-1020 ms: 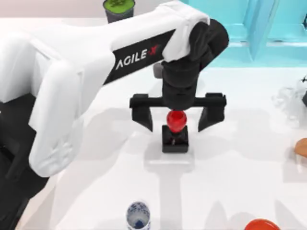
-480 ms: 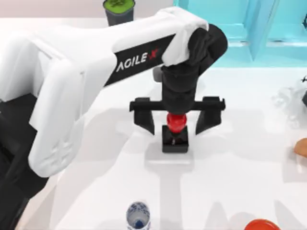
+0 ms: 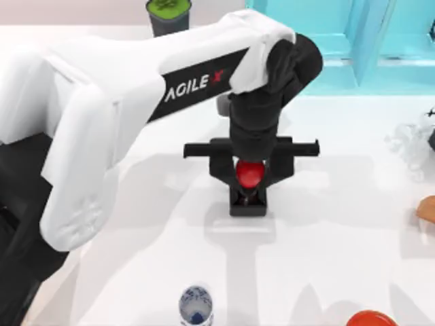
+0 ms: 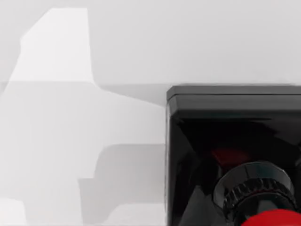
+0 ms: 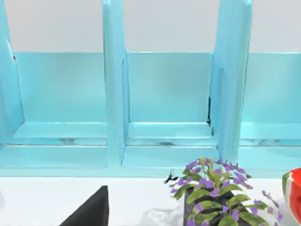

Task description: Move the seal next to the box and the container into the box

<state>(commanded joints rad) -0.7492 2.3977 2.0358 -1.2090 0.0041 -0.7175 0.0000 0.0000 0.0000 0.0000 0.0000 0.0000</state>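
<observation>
pinching the seal (image 3: pixel 249 178), the left tool (image 3: pixel 249 178) hides its knob's sides

Seal (image 3: pixel 249 185) partly covered from above by the left tool (image 3: pixel 249 178) and its wrist; block base cut by the edges in the left wrist view, knob barely in at the corner. Container (image 3: pixel 196 308) clipped by the top view's lower edge. Red-orange round object (image 3: pixel 371 318) likewise clipped. Dark grey pot (image 3: pixel 168 13) cut at the upper edge. Turquoise shelf unit (image 5: pixel 169 103) cropped at the top and right. Potted plant (image 5: pixel 218 197) cut below.
</observation>
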